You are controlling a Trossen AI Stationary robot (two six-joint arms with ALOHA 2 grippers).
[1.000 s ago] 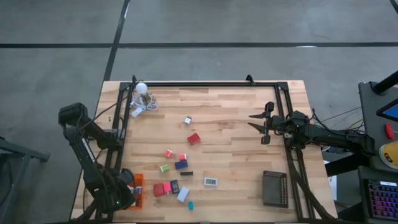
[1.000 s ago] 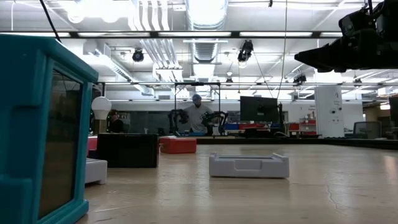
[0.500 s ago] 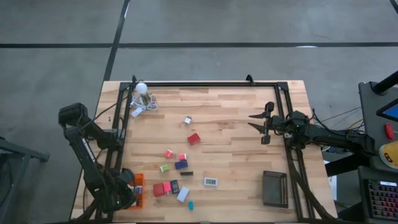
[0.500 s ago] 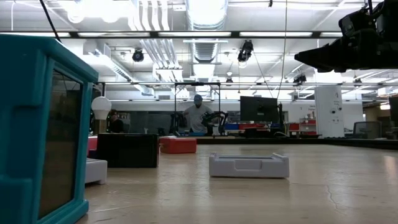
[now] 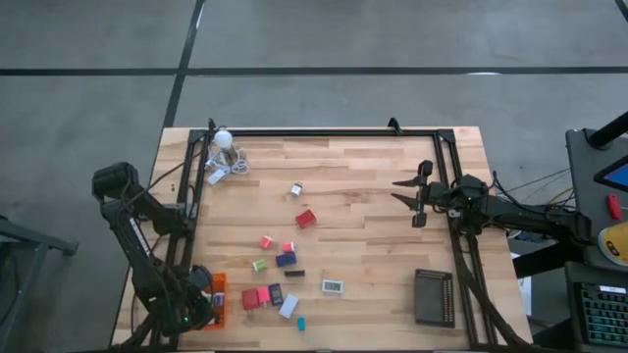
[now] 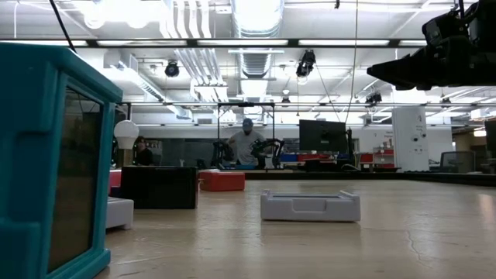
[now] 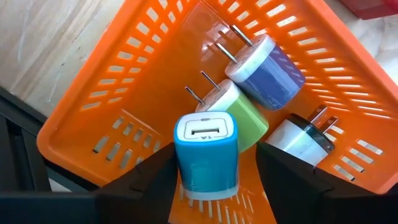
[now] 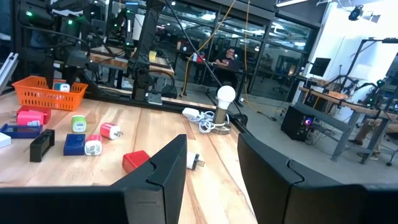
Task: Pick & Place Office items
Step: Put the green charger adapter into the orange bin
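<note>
My left gripper point(image 7: 216, 149) points down into the orange tray point(image 7: 124, 81) at the table's near left corner point(image 5: 218, 300). It is open, with a sky-blue charger point(image 7: 206, 152) standing on end between its fingers and a clear gap on one side. A green charger point(image 7: 239, 112), a navy-and-white one point(image 7: 267, 68) and a white-and-black one point(image 7: 301, 140) lie in the tray behind it. More office items lie loose mid-table, among them a red block point(image 5: 306, 219) and a white piece point(image 5: 333, 286). My right gripper point(image 5: 417, 201) hovers level at the right, open on nothing point(image 8: 211, 168).
A black ribbed tray point(image 5: 434, 297) lies at the near right. A white bulb point(image 5: 224, 139) with coiled cord point(image 5: 221, 169) stands at the far left corner. A black rail frame point(image 5: 324, 131) borders the table. Bare wood lies between the scattered items and the right rail.
</note>
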